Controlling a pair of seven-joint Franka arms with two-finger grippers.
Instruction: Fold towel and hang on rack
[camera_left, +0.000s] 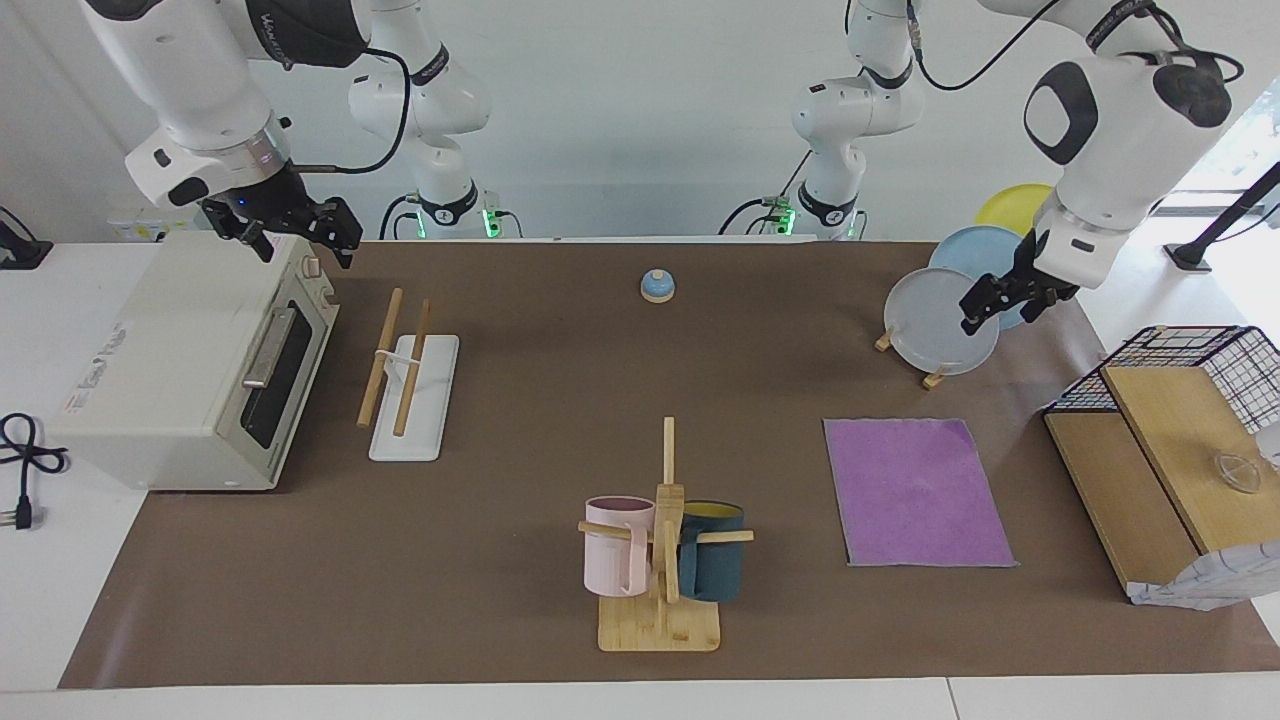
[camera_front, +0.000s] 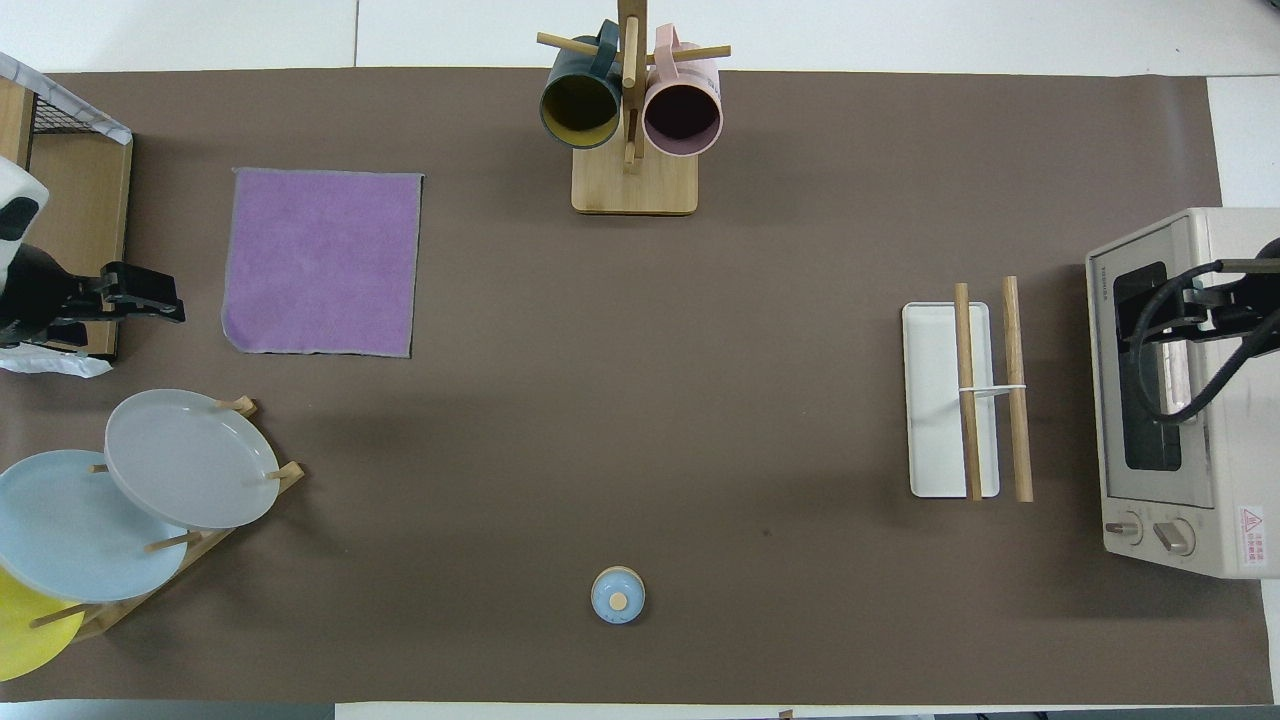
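- The towel (camera_front: 320, 262) lies flat and unfolded on the brown surface (camera_front: 640, 420), purple face up, just beside the left gripper (camera_front: 150, 297).
- The left gripper is up in the air by a wooden shelf (camera_front: 75, 200).
- The right gripper (camera_front: 1195, 300) is over the toaster oven (camera_front: 1180, 400), with the rack (camera_front: 965, 400) just beside.
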